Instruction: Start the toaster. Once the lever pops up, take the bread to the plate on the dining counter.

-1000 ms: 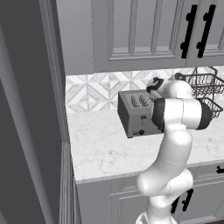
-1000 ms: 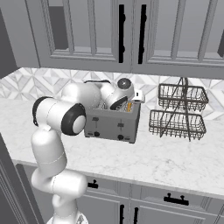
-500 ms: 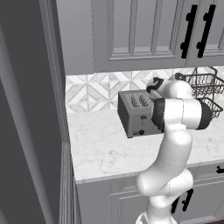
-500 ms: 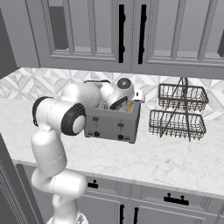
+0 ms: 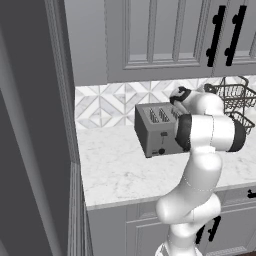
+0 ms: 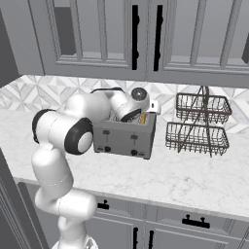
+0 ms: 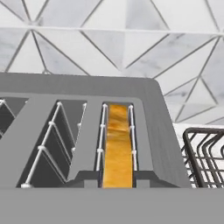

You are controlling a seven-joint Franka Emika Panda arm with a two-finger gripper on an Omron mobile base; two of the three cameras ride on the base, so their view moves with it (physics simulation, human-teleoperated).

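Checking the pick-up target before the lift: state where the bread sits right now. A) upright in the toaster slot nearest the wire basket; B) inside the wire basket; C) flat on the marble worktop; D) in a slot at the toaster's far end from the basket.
A: the bread stands on edge in the toaster's slot next to the wire basket.

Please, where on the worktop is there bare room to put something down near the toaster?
Bare marble lies in front of the toaster down to the worktop edge, and left of it toward the tall dark panel. It is crowded to the right, where the wire rack stands close, and above the slots, where the arm reaches over the bread.
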